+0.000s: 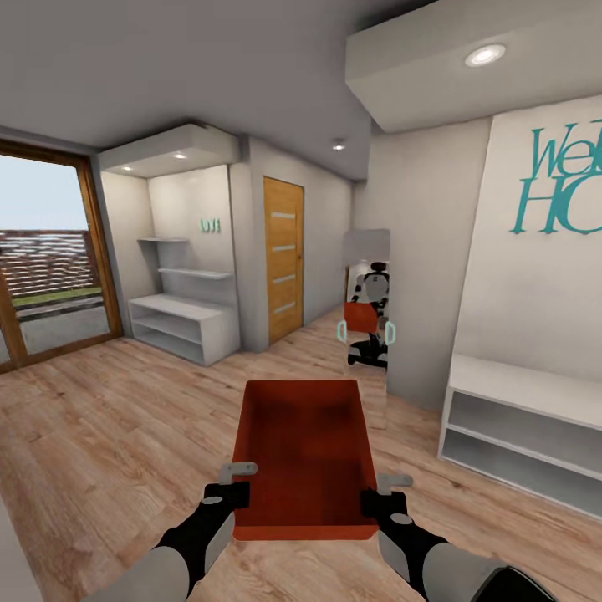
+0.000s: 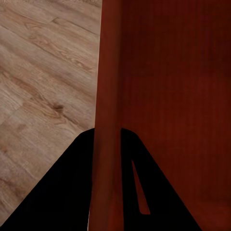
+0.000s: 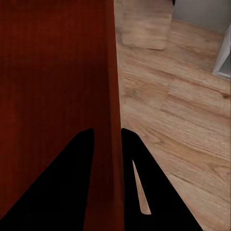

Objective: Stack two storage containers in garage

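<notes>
Storage container held between both end effectors — left, right — each seemingly clamped on a side wall.

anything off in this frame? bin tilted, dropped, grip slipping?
Nothing stands out. The storage container is carried roughly level over the wood-plank floor, open side up and empty. The left gripper and right gripper each clamp a side wall; the wrist views show fingers straddling the walls.
</notes>
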Tool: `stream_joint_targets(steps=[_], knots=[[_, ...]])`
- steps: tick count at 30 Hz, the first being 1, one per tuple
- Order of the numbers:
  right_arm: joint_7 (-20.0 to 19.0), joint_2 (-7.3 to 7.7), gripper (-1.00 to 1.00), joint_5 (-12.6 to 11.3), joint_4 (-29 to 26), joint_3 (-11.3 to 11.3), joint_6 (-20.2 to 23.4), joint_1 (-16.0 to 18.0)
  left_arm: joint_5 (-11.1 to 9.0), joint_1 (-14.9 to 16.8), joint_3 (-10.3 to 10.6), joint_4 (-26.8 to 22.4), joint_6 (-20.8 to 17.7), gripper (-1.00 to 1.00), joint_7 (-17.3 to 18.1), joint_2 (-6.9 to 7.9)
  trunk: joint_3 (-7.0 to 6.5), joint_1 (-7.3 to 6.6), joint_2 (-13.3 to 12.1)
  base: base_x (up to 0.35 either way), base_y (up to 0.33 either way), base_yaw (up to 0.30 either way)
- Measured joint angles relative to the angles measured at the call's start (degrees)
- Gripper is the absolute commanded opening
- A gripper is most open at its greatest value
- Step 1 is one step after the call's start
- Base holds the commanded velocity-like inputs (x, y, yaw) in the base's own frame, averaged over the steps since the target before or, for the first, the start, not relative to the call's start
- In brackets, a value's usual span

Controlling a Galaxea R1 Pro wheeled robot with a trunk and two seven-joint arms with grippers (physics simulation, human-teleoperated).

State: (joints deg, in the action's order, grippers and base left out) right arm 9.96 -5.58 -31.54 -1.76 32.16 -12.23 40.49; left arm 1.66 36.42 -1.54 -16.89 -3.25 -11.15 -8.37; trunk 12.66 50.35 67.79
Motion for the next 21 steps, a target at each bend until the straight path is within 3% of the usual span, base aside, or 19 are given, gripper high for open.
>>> stream_joint_targets(steps=[21], knots=[[-0.1,0.05,-1.0,0.0,0.0,0.0,0.0,0.0,0.5,0.0,-0.4,0.0,0.0,-1.0,0.0,-0.12,0.0,0.0,0.0,0.322,0.0,0.0]])
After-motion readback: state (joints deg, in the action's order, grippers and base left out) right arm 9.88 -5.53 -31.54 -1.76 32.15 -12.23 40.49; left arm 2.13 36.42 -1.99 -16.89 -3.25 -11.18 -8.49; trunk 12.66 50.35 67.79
